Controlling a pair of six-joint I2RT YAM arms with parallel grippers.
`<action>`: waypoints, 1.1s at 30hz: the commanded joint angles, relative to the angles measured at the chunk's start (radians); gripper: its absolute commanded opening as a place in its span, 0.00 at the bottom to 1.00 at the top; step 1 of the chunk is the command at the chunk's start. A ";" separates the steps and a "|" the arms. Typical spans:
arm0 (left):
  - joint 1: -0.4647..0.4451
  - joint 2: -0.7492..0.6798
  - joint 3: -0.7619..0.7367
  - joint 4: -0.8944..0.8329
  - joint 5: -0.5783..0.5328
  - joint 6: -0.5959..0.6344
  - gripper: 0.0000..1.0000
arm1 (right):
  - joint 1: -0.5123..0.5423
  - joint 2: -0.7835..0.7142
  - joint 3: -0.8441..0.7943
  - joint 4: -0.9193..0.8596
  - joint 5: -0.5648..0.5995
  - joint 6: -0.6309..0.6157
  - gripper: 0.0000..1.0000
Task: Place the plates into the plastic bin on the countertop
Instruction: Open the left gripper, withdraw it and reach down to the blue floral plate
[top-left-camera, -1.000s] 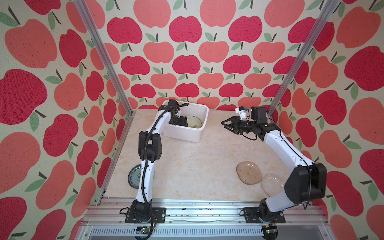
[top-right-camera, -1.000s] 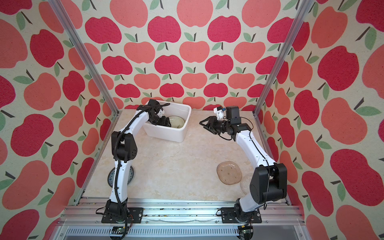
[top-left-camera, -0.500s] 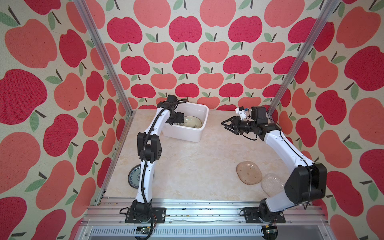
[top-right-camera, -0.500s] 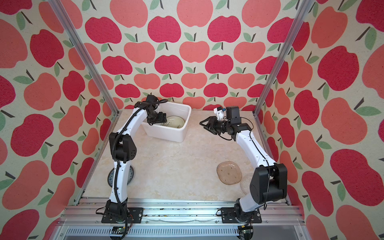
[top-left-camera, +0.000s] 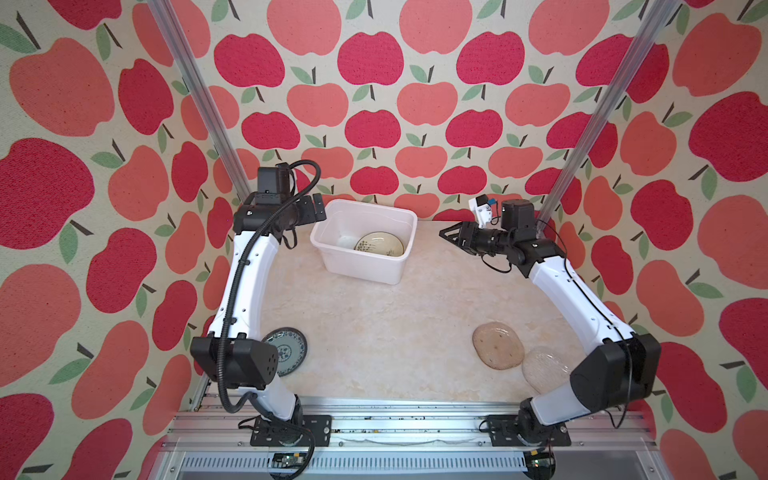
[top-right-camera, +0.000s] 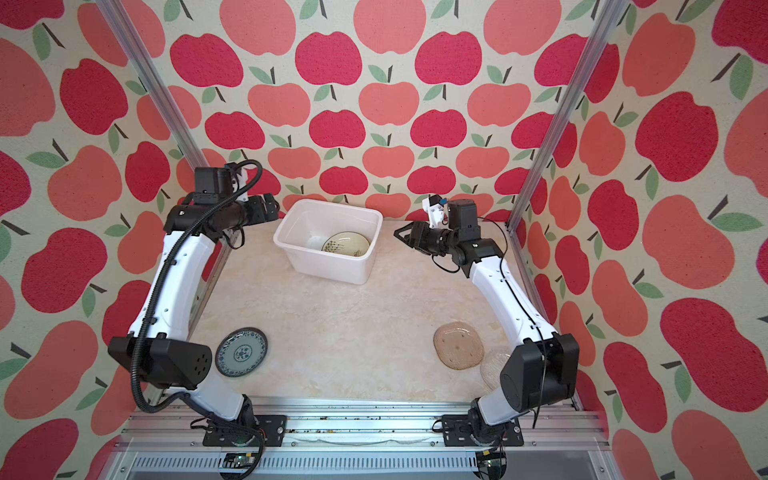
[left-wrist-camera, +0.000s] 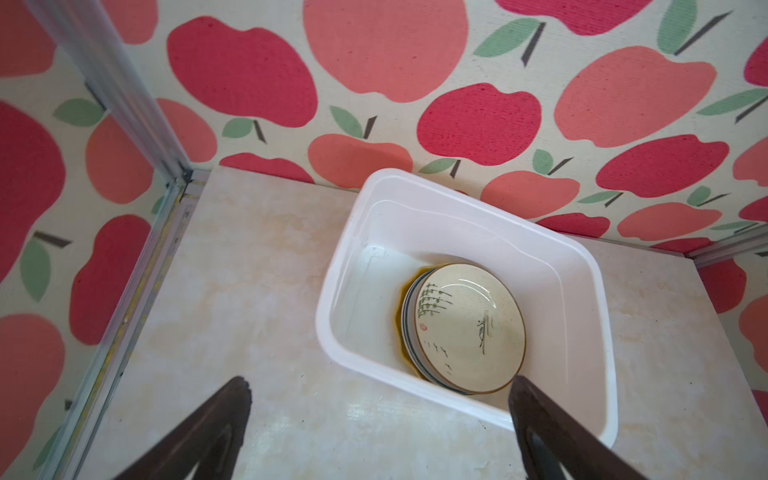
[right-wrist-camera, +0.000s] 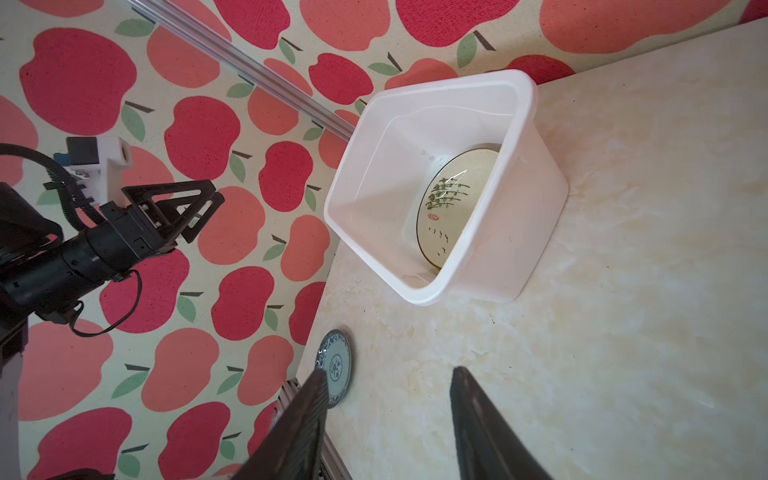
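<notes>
Your left jaws hang wide and empty beside the plastic bin at upper centre, reed plate stacked inside. Right jaws half-parted, empty. Next pick, I'd say: blue plate lower left, or amber plate and clear plate lower right, flat on the tabletop.

Stacked plates inside white plastic bin

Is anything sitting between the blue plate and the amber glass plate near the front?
Nothing. Both top views show only bare countertop between the blue plate and the amber glass plate.
</notes>
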 joint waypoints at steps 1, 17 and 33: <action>0.122 -0.097 -0.191 -0.012 0.128 -0.174 0.99 | 0.045 0.005 0.035 -0.023 0.052 -0.101 0.51; 0.425 -0.281 -0.410 -0.607 0.023 -0.410 0.93 | 0.075 -0.020 -0.095 0.040 0.089 -0.136 0.53; 0.406 -0.297 -0.922 -0.340 -0.078 -0.616 1.00 | 0.043 0.031 -0.001 -0.025 0.084 -0.071 0.58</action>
